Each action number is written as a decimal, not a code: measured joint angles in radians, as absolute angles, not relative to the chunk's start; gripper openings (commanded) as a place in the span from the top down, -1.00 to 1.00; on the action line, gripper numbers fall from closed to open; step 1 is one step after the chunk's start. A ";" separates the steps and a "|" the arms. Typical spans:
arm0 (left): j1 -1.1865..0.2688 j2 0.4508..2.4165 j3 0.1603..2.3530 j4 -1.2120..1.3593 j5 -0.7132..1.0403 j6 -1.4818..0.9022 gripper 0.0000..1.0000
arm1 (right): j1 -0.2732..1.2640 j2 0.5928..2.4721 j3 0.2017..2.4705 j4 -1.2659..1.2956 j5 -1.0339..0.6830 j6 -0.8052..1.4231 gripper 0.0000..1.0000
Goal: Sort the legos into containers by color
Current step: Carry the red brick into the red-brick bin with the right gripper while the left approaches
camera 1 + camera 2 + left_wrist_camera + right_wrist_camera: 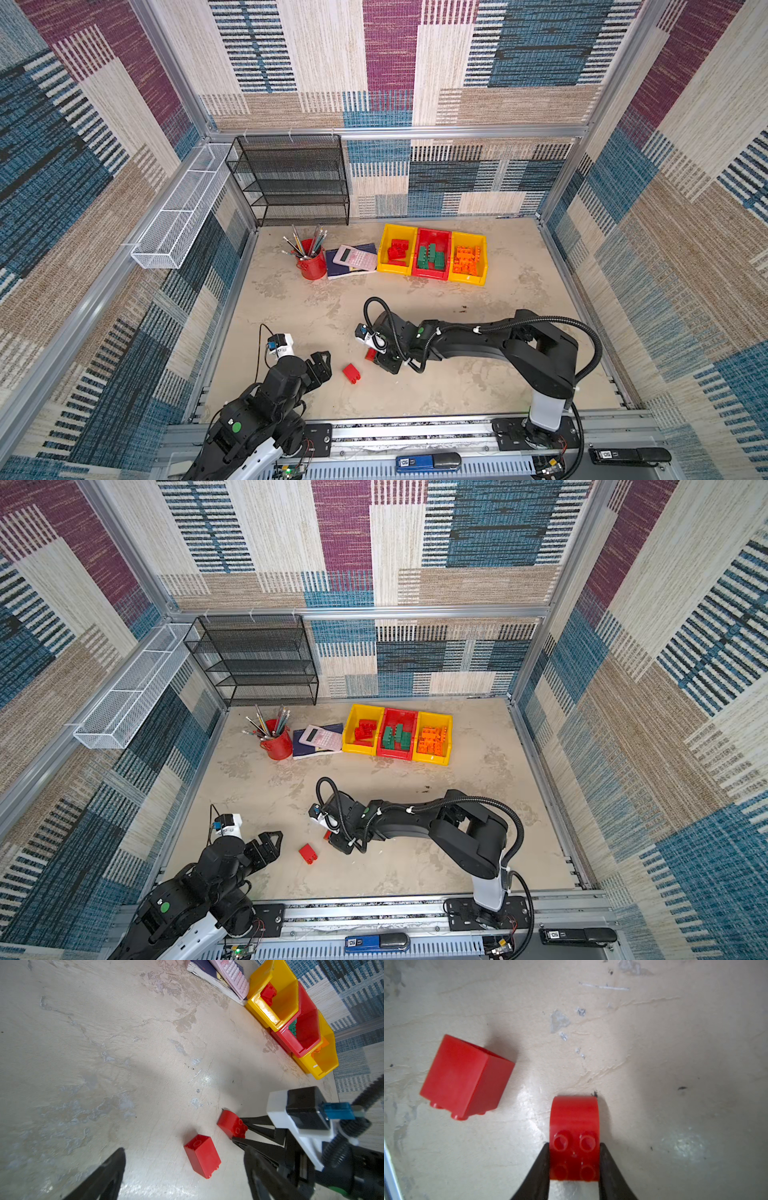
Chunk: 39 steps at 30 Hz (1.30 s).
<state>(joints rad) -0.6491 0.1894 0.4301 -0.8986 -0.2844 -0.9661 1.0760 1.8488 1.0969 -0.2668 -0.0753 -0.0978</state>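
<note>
Seemingly studs-up brick [574, 1118], lengthwise in pincer [574, 1144]

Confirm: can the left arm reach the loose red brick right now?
Probably yes. The loose red brick lies on bare table just beyond the left gripper, whose jaws stand open and face it. The right gripper, shut on a curved red brick, sits close beside, so clearance looks tight.

Curved red lego [574, 1118] clamped, boxy red lego [465, 1076] sideways
</note>
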 measured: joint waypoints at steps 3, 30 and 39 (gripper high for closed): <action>-0.649 0.215 0.448 -0.899 -0.284 -0.965 -0.80 | 1.062 1.835 1.114 -0.267 -0.059 -0.097 0.39; -0.648 0.727 0.631 -0.737 -0.228 -0.857 -0.79 | 0.571 2.272 1.897 -0.340 0.176 -0.024 0.13; -0.648 0.762 0.636 -0.744 -0.166 -0.863 -0.74 | 0.570 2.247 1.915 -0.375 0.135 -0.031 -0.73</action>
